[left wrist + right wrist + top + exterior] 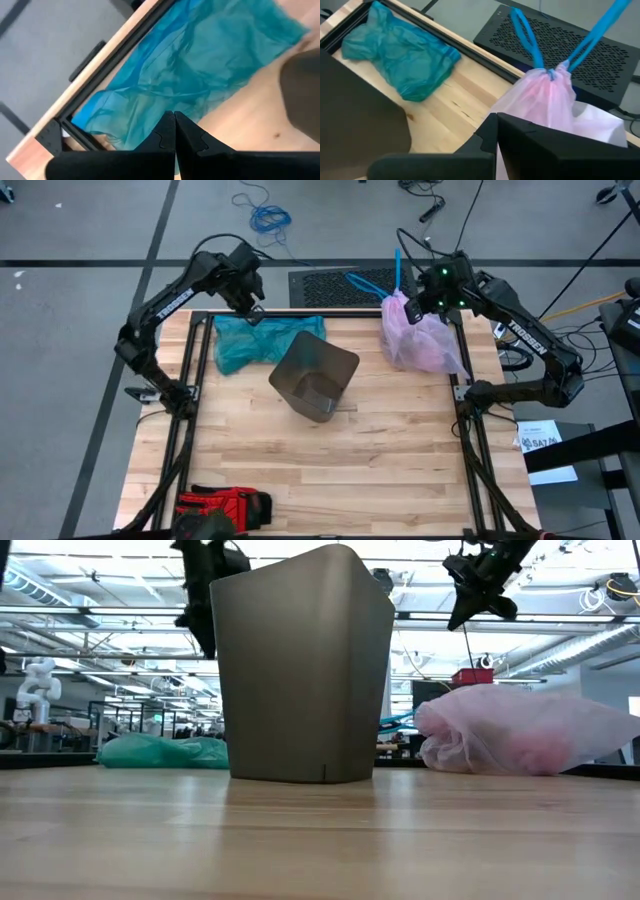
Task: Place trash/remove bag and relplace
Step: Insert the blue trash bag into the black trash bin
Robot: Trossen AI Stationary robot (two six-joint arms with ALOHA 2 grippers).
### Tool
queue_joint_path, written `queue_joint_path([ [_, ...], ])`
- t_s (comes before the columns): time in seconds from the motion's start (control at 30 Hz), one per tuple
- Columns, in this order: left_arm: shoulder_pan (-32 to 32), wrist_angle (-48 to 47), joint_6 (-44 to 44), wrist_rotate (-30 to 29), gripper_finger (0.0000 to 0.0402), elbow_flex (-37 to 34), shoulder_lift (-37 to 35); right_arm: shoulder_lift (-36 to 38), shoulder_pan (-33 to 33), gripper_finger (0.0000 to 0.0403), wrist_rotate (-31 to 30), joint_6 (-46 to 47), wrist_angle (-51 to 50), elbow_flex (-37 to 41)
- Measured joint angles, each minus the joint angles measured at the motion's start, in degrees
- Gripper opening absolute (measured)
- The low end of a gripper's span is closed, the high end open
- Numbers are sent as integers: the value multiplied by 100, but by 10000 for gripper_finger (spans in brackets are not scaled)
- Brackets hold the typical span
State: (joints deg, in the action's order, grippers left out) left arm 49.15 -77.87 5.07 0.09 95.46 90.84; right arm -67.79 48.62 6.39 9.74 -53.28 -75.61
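The pale pink bag [420, 338] lies bunched on the table near its far right corner, mouth drawn shut. Its blue drawstrings [532, 42] trail over the far edge. My right gripper [425, 302] hangs shut above the bag [547, 100] and clear of it in the low view [472, 600]. A grey-brown bin [315, 375] stands upright mid-table [300, 670]. A teal bag [255, 340] lies flat to the bin's far left [200, 65]. My left gripper [255, 308] hovers shut over that bag's far edge [175, 132], high above the table [205, 600].
A black perforated box [350, 283] sits just beyond the far edge, under the drawstrings. Black frame rails [195, 370] border the table's left, far and right sides. A red and black object [225, 505] lies at the near left corner. Bare wood stretches in front of the bin.
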Motion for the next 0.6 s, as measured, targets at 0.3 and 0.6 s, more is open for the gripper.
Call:
queue_joint_path([
  [0.3,393,-285,-1,-491,0,-2,1022,0,-285,0,110,8,102,0],
  [0.6,403,-387,295,-486,63,-2,1528,0,-572,0,149,159,123,0],
])
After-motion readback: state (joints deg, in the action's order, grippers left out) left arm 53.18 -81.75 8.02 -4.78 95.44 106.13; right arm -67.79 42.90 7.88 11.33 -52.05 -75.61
